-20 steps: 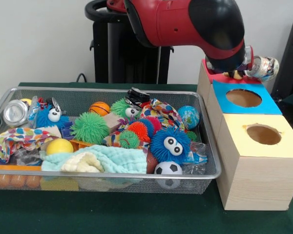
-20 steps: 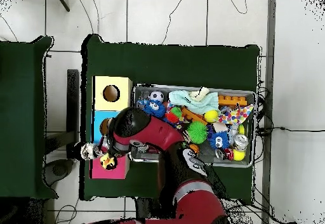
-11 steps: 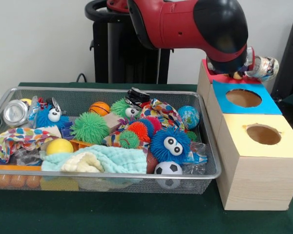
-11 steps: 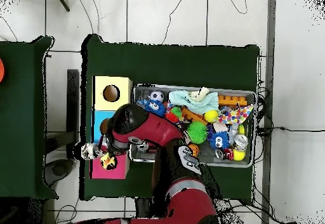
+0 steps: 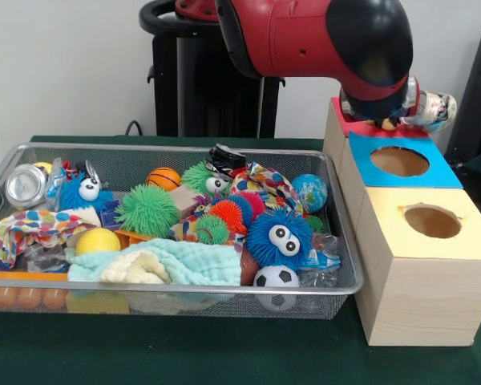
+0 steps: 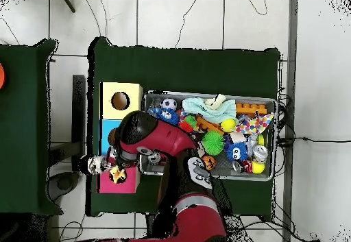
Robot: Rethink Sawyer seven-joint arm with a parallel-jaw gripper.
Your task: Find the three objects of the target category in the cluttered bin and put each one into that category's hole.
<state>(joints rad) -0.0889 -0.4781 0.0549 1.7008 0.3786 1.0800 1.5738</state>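
The red and black arm reaches over the red-topped box (image 5: 354,128) at the far end of the box row. Its gripper (image 5: 384,122) is mostly hidden behind the black wrist, with a small yellow piece showing under it. A shiny printed can (image 5: 433,108) sticks out sideways beside the wrist; I cannot tell how it is held. From above, the gripper (image 6: 115,174) hangs over the pink-red box (image 6: 129,184) and the can (image 6: 94,164) juts past its edge. Another silver can (image 5: 24,185) lies in the bin's left corner.
The wire bin (image 5: 349,281) holds fuzzy balls, a soccer ball (image 5: 276,277), a globe ball (image 5: 310,191), cloths and blocks. Beside it stand the blue-topped box (image 5: 367,164) and the yellow-topped box (image 5: 473,241), each with a round hole.
The arm's upper links have shifted slightly to the right in the front view. The wrist and the can stay over the red box, almost unmoved.
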